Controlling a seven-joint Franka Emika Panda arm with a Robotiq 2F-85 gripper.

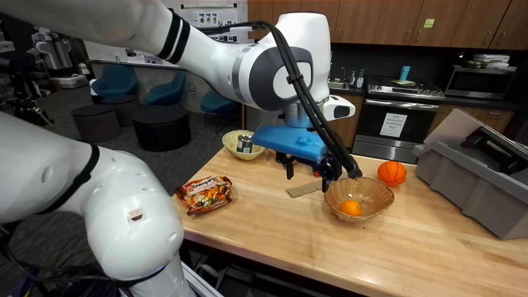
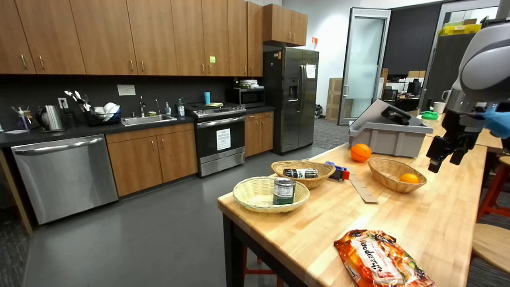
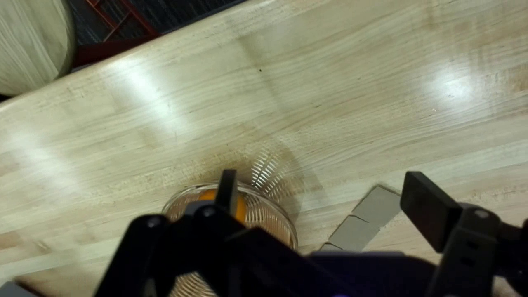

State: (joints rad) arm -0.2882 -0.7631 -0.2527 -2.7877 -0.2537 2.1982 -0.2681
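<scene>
Jaws gape near basket (image 1: 374, 193); oven sign (image 1: 392, 125): "FOR RESEARCH PURPOSES ONLY"

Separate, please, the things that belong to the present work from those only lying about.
Probably in the work, being nearest:
open black gripper
brown wicker basket
round orange fruit inside it

Lying about:
orange basketball-patterned ball
shiny orange-red packet
grey plastic bin

A sheet (image 1: 393, 125) on the oven (image 1: 418, 128) reads "FOR RESEARCH PURPOSES ONLY", and the packet (image 1: 205, 194) bears what looks like "Champong".
</scene>
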